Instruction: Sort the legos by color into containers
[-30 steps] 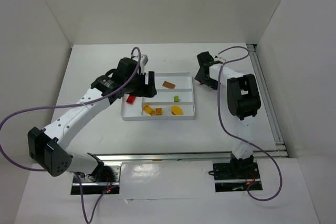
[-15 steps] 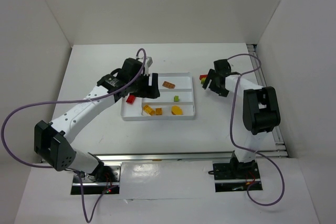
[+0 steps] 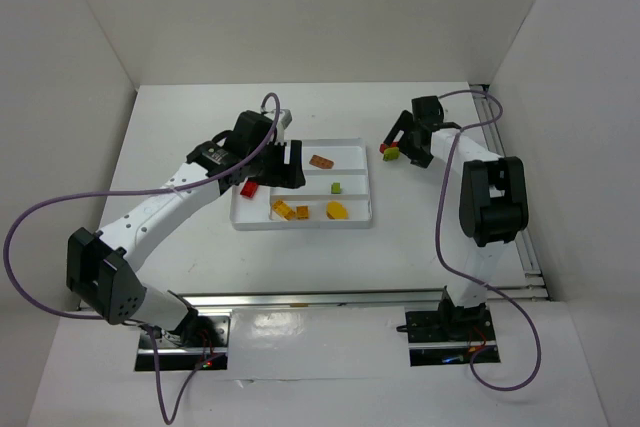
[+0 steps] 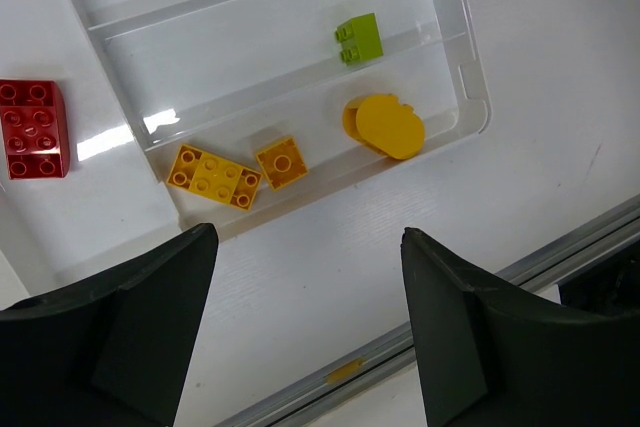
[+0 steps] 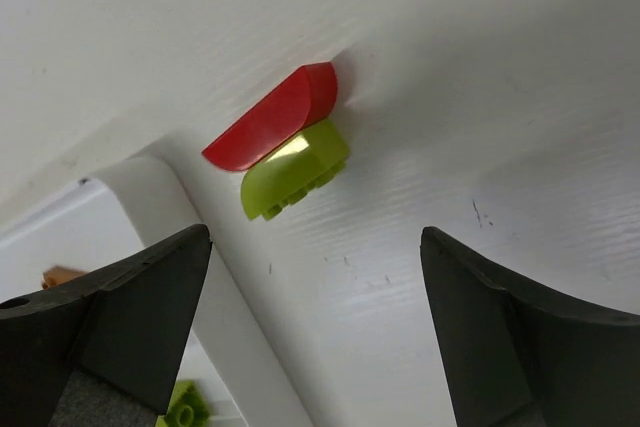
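The white tray [image 3: 371, 187] holds a red brick [image 3: 249, 189] in its tall left section, an orange-brown brick [image 3: 321, 161], a lime green brick [image 3: 336, 187], and yellow bricks [image 3: 283, 210] with a yellow round piece [image 3: 337, 210]. My left gripper [image 3: 288, 169] hovers open and empty over the tray; its view shows the red brick [image 4: 32, 129], yellow brick [image 4: 213, 175] and green brick [image 4: 359, 38]. A red rounded piece [image 5: 272, 117] and a green rounded piece [image 5: 295, 169] lie together on the table just right of the tray [image 3: 389, 151]. My right gripper [image 5: 315, 337] is open and empty beside them.
The tray's right wall [image 5: 230, 317] runs close to the left of the two loose pieces. A metal rail [image 3: 508, 187] lines the table's right edge. White walls enclose the table at the back and sides.
My right gripper has risen a little and turned, uncovering the red and green pieces on the table. My left gripper has shifted slightly right.
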`<state>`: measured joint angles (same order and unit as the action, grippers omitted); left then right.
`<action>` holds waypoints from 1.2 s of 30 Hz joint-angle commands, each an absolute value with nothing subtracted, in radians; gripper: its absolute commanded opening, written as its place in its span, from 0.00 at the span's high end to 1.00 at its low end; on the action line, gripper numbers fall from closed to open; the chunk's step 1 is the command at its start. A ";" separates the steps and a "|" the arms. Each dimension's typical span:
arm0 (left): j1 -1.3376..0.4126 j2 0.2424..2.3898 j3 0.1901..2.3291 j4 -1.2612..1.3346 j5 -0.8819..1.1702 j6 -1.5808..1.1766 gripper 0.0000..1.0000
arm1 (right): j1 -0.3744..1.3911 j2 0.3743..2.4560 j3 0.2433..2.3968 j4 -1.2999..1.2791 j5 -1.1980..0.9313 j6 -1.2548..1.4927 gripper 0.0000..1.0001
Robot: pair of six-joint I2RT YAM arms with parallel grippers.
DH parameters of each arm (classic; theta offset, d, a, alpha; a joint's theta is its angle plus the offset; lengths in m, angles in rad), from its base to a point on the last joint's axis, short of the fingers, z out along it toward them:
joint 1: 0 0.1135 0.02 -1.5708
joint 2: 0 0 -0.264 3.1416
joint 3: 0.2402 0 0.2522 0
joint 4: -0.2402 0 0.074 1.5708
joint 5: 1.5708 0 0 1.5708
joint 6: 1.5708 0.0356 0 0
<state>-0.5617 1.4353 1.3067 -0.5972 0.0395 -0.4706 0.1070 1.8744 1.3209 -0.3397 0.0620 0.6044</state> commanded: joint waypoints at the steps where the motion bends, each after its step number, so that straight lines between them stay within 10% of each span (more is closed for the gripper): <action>1: -0.566 1.445 1.325 -0.568 0.051 -0.451 0.15 | 0.084 1.939 1.370 -0.345 0.032 0.794 0.07; 26: -0.575 1.445 1.298 -0.568 0.040 -0.442 0.16 | 0.149 2.074 1.465 -0.339 0.212 1.011 0.11; 36: -0.575 1.465 1.307 -0.568 0.083 -0.442 0.16 | 0.158 2.051 1.493 -0.351 0.233 0.968 0.47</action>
